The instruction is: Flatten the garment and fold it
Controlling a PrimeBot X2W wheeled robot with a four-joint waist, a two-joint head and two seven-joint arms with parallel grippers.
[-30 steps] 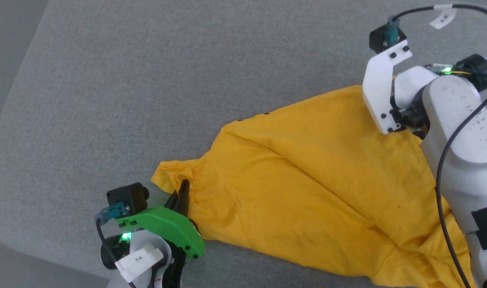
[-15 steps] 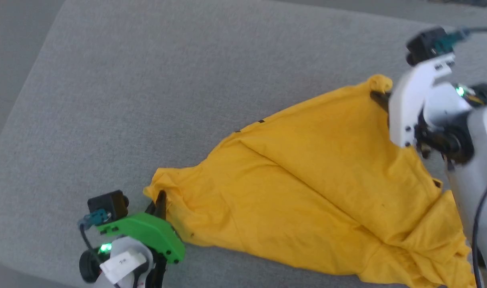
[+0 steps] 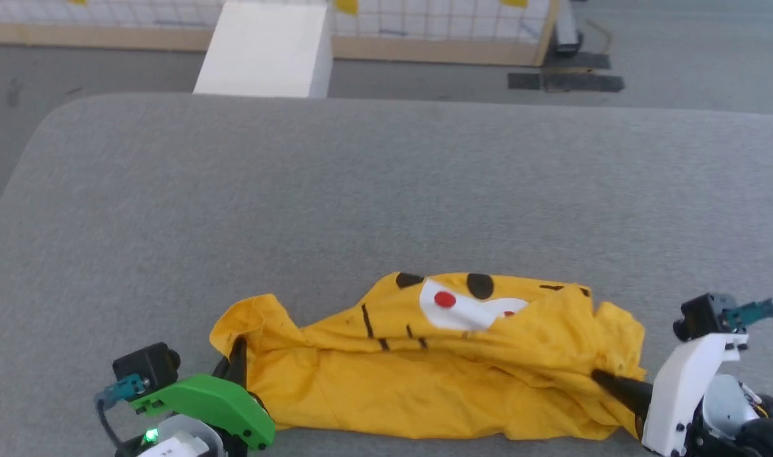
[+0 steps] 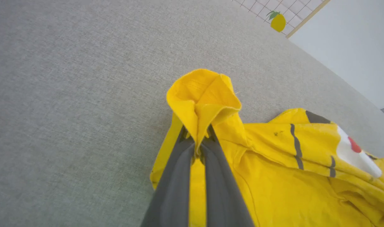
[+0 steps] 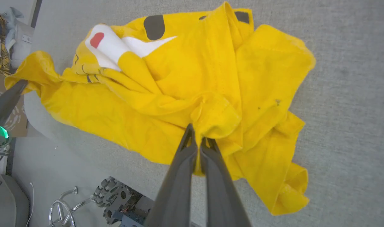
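The garment (image 3: 424, 381) is mustard yellow; the print at its 12 o'clock is a white patch with a red dot, black ovals and short black strokes. Under it the table (image 3: 386, 190) is plain grey weave. Head view: green bracket (image 3: 209, 406) at 7 o'clock, white bracket (image 3: 678, 393) at 4 o'clock.

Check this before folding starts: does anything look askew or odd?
The shirt is bunched, not flat: a crumpled band near the table edge, its print half buried in folds. Left fingers and right fingers pinch its ends. A few dark specks mark the cloth.
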